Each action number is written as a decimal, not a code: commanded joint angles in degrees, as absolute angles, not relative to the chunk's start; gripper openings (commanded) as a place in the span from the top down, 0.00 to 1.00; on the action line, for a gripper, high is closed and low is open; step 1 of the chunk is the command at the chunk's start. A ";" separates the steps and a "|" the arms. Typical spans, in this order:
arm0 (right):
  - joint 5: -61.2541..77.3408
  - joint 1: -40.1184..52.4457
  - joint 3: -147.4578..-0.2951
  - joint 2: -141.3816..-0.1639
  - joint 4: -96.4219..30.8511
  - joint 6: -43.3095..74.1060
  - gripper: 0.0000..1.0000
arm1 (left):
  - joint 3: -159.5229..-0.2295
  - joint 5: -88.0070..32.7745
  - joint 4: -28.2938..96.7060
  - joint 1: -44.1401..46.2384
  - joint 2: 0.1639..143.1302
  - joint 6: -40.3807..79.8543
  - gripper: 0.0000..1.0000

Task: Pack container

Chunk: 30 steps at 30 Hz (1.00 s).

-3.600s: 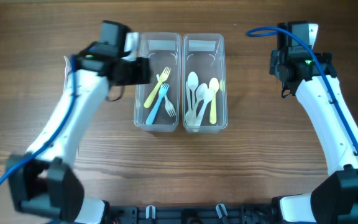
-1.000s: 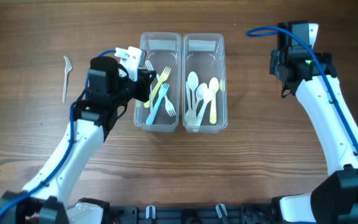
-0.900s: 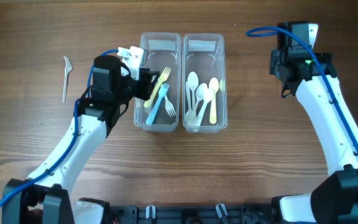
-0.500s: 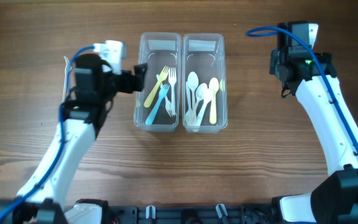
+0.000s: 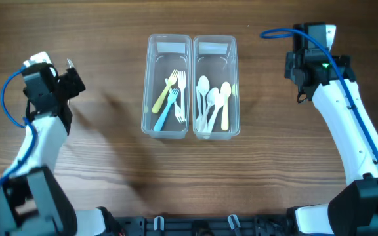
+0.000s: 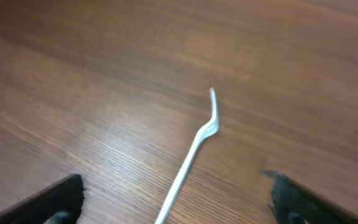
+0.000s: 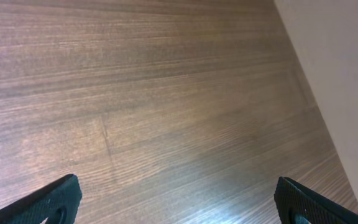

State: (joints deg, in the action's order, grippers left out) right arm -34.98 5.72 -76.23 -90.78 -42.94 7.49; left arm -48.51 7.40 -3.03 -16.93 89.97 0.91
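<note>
Over at the far left of the table [image 5: 274,170], the left claw [image 6: 176,202] is hovering low with its fingers [image 6: 61,198] spread wide apart, gripping nothing. A white utensil [image 6: 194,146] is lying flat on the wood between them, its curved end pointing away from the claw. Well to the right, two clear bins are sitting side by side, touching. The left bin [image 5: 169,49] is holding a yellow fork [image 5: 164,94], a blue fork [image 5: 165,113] and two white forks [image 5: 181,98]. The right bin [image 5: 215,47] is holding white spoons [image 5: 203,98] and a yellow spoon [image 5: 225,108]. At the far right, the right claw [image 7: 179,205] is hanging over bare wood near the table's edge, fingers apart and holding nothing.
</note>
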 commanded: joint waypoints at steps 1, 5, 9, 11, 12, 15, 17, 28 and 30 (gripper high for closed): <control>-35.97 5.50 -76.12 -91.02 -42.89 7.51 0.00 | -49.19 5.17 -7.53 -18.94 97.62 -3.55 0.16; -35.99 5.50 -76.12 -91.02 -42.89 7.51 0.00 | -53.32 3.18 -8.91 -19.57 105.86 -4.34 0.20; -35.97 5.50 -76.12 -91.02 -42.89 7.49 0.00 | -58.50 -1.06 -7.81 -20.53 110.76 -4.34 0.20; -35.99 5.50 -76.12 -91.02 -42.89 7.51 0.00 | -59.92 -1.10 -6.63 -20.64 110.93 -7.33 0.21; -35.97 5.50 -76.12 -91.02 -42.89 7.51 0.00 | -59.92 -1.17 -6.59 -20.64 111.02 -7.33 0.21; -35.97 5.50 -76.12 -91.02 -42.89 7.51 0.00 | -59.92 -5.69 -6.39 -20.64 112.62 -7.35 0.21; -35.97 5.50 -76.12 -91.02 -42.89 7.51 0.00 | -59.92 -6.68 -6.42 -20.64 114.04 -9.91 0.24; -35.97 5.50 -76.12 -91.02 -42.89 7.51 0.00 | -59.92 -8.86 -4.19 -19.62 112.42 -9.61 0.96; -35.97 5.50 -76.12 -91.02 -42.89 7.51 0.00 | -59.92 -8.99 -4.08 -18.57 108.73 -9.63 0.96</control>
State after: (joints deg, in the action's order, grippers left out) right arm -34.98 5.72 -76.23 -90.78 -43.05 7.49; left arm -59.48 -7.44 -4.69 -20.25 114.10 -11.16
